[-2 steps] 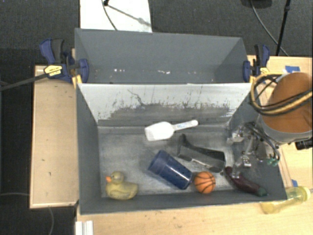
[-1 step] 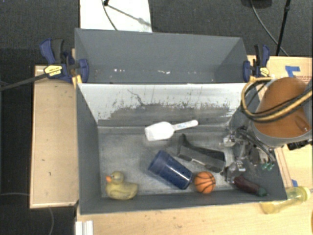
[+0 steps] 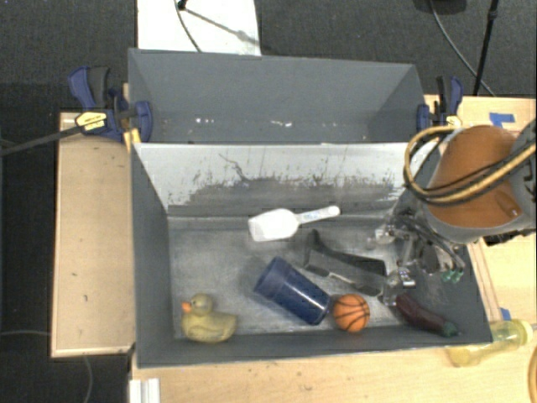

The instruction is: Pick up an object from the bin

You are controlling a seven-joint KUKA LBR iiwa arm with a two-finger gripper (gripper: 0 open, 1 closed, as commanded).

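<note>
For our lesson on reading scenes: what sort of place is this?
Probably a robotics lab's grasping rig: a grey metal bin holds unrelated odds, like a yellow rubber duck and a small orange ball, with a robot arm's end effector inside.

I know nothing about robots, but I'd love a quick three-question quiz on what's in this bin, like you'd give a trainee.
1. True or false: the yellow duck sits in the near left corner of the bin.
2. Which thing lies right beside the blue cup? A) an orange ball B) a green sponge C) a red spoon
3. On which side of the picture is the robot's hand: left or right?
Key: 1 true; 2 A; 3 right.
</note>
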